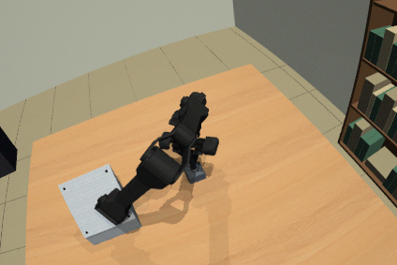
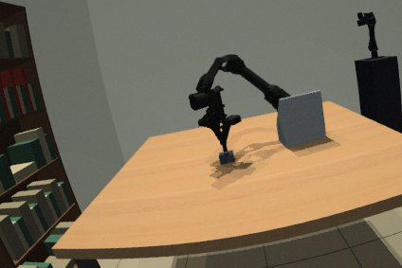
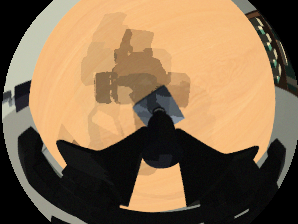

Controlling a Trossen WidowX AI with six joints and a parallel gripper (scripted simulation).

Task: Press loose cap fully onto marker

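The blue-grey holder block (image 1: pixel 197 173) (image 2: pixel 227 157) (image 3: pixel 157 104) stands near the middle of the wooden table (image 1: pixel 281 178) (image 2: pixel 166 194). My gripper (image 1: pixel 192 158) (image 2: pixel 223 141) (image 3: pixel 161 131) points straight down right above the block and is shut on the dark cap (image 3: pixel 161 137). In the wrist view the cap sits directly over the block and hides the marker. In the exterior view a thin dark shaft (image 2: pixel 225 147) runs from my fingers down to the block; I cannot tell where the cap ends and the marker begins, nor how far the cap is seated.
The arm's grey base block (image 1: pixel 89 194) (image 2: pixel 301 118) stands at the table's edge behind the holder. A bookshelf (image 1: pixel 379 108) (image 2: pixel 24 156) stands beside the table. A black pedestal (image 2: pixel 379 90) with a small robot arm is off the far side.
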